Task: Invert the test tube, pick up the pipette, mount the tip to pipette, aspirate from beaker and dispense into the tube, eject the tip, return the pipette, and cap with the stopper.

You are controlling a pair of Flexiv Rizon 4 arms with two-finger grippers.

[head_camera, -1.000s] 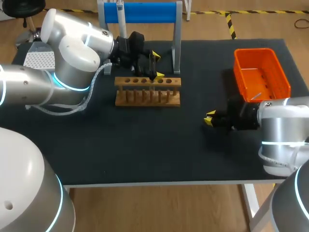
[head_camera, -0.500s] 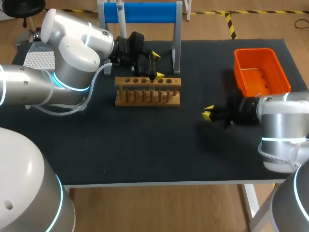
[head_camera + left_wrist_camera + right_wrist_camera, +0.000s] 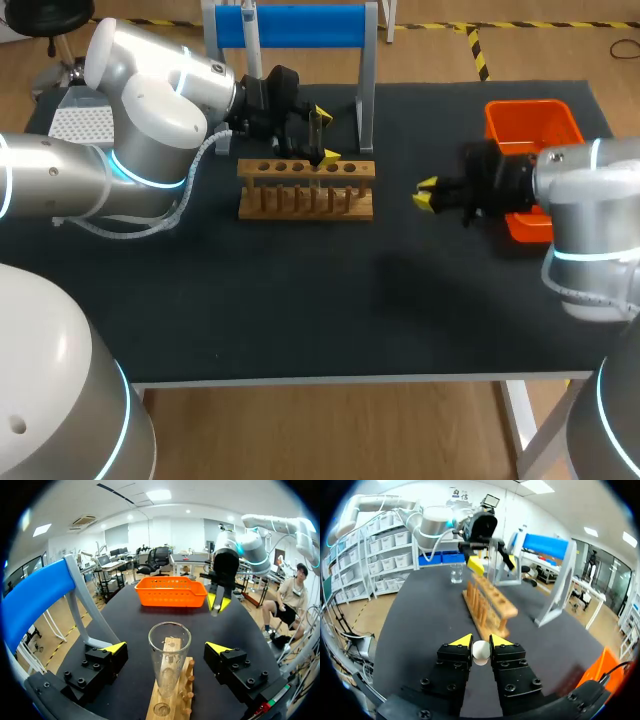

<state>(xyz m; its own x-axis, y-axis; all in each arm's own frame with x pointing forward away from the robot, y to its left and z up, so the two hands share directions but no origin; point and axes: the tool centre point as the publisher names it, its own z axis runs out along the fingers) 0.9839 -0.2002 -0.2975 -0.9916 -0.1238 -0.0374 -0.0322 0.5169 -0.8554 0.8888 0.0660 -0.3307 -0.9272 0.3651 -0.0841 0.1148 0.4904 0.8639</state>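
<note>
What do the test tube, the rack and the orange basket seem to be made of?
Test tube: probably glass; clear and glossy, and what lies behind shows through it.
Rack: wood, it seems; matte, pale brown, with round pegs.
Orange basket: likely plastic; smooth, evenly coloured, with a slotted wall.
</note>
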